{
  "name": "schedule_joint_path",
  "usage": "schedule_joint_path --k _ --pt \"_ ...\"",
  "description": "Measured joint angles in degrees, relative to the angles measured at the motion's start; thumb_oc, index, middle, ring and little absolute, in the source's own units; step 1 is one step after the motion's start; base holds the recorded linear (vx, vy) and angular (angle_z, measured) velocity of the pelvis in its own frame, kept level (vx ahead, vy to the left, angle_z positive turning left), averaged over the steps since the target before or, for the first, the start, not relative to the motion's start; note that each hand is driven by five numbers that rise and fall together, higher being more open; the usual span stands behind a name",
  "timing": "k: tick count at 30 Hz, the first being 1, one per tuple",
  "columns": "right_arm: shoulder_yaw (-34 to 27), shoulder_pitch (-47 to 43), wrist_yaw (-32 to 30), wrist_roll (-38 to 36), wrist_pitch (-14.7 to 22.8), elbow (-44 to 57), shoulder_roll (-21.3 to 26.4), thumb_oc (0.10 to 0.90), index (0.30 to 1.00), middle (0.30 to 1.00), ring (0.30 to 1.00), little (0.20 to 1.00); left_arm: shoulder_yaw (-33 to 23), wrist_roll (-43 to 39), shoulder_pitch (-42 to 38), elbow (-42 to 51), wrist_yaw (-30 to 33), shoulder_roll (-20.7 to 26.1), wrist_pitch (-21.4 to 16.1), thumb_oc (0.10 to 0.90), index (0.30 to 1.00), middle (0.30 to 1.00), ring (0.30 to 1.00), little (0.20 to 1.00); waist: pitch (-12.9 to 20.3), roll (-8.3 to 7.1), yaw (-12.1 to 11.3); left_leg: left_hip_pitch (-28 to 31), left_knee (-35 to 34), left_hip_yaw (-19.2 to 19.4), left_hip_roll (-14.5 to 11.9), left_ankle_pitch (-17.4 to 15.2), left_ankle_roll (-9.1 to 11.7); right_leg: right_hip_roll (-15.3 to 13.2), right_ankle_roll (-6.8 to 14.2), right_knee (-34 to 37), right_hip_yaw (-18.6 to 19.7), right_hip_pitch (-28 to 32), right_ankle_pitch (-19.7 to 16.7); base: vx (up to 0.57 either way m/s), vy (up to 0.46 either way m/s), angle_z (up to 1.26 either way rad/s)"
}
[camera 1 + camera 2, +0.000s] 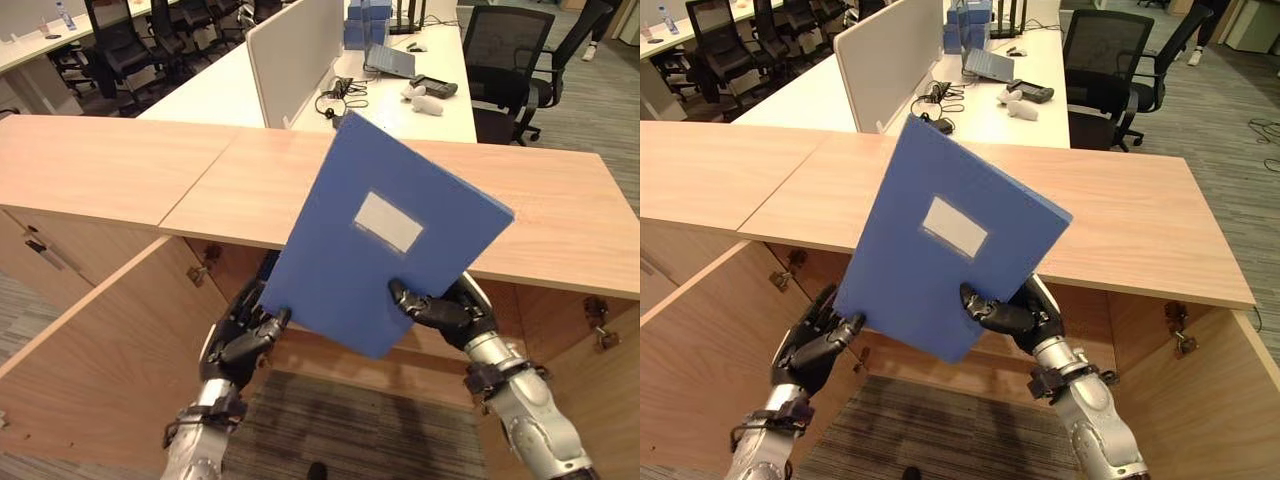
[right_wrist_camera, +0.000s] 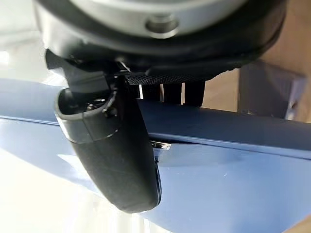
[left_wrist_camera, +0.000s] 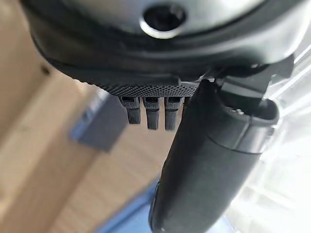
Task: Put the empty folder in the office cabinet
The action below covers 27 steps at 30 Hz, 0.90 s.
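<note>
Robot hand point(image 1: 445, 312) pinching blue folder point(image 1: 380, 235)

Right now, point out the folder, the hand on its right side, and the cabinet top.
folder point(image 1: 345, 250): left eye view, on its blue cover beside the white label.
right hand point(image 1: 440, 312): left eye view, on the thumb gripping the folder's lower edge.
cabinet top point(image 1: 120, 165): left eye view, on bare wood.

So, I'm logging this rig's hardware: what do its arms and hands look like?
Both arms are silver-grey metal with smooth rounded shells, and dark bands and fittings ring the wrists. The left hand and right hand are black, with jointed fingers, a textured palm surface and a thick, smooth black thumb.
</note>
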<state>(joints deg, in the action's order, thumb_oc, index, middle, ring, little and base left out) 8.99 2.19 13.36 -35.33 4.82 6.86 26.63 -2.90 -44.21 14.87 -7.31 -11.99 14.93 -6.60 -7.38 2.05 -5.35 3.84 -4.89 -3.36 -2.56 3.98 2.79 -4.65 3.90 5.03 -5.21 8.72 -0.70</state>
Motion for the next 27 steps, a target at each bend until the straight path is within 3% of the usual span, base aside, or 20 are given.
schedule_joint_path --k 9,16,17,19,24,27 --pt "2.87 -1.62 6.50 6.02 -2.66 -0.23 0.88 0.400 0.300 0.300 0.300 0.300 0.46 12.34 2.01 -18.26 -5.39 3.62 1.10 0.800 0.900 0.900 0.900 0.900 0.03 0.04 -1.07 -0.19 0.01 -0.04 0.10 -0.07 -0.09 -0.14 0.02 0.00 -0.09 -0.20 0.05 0.00 0.000 0.00" --pt "10.60 -4.78 7.33 11.57 -3.51 -8.07 1.14 0.400 0.300 0.300 0.300 0.300 4.40 26.93 0.36 -33.41 -4.69 4.32 0.32 0.800 0.900 0.900 0.900 0.900 0.18 -0.50 -1.57 -0.99 0.00 -0.99 0.14 -0.03 -0.01 -0.06 -0.07 -0.01 -1.01 -0.46 0.08 -0.01 -0.001 0.09" --pt "15.14 -6.35 5.63 11.82 -1.78 -20.62 -2.37 0.400 0.300 0.300 0.300 0.300 8.08 30.23 -3.56 -43.51 -1.96 2.82 -1.78 0.800 0.900 0.900 0.900 0.900 0.69 -1.21 -2.23 -1.81 0.00 -2.10 0.48 0.41 0.16 0.33 -0.13 -0.01 -2.16 -0.65 0.24 0.01 -0.022 0.30" --pt "19.23 -6.31 4.54 12.68 -3.38 -29.64 -3.57 0.400 0.300 0.300 0.300 0.300 9.83 31.62 -5.50 -46.55 -0.99 1.69 -1.73 0.800 0.900 0.900 0.900 0.900 0.93 -2.07 -3.42 -3.46 0.01 -3.60 0.57 0.92 0.13 0.13 -0.15 -0.02 -3.68 -1.60 0.21 0.06 -0.030 0.38" --pt "14.52 -7.70 -0.55 12.73 -1.78 -48.49 -10.99 0.400 0.300 0.300 0.300 0.300 11.77 36.14 -8.08 -47.48 1.20 1.99 -2.10 0.800 0.900 0.900 0.900 0.900 1.12 -2.19 -4.42 -4.06 0.00 -5.29 0.92 1.25 0.13 0.02 0.09 0.00 -5.26 -1.34 0.41 0.01 -0.020 0.17" --pt "13.61 -7.74 -3.22 10.97 -2.87 -53.42 -11.93 0.400 0.300 0.300 0.300 0.300 12.32 36.12 -8.54 -47.80 1.83 2.10 -2.12 0.800 0.900 0.900 0.900 0.900 1.11 -2.13 -4.53 -4.40 0.00 -5.69 0.95 1.34 0.17 0.07 0.07 0.02 -5.66 -1.48 0.45 -0.01 -0.019 0.14"
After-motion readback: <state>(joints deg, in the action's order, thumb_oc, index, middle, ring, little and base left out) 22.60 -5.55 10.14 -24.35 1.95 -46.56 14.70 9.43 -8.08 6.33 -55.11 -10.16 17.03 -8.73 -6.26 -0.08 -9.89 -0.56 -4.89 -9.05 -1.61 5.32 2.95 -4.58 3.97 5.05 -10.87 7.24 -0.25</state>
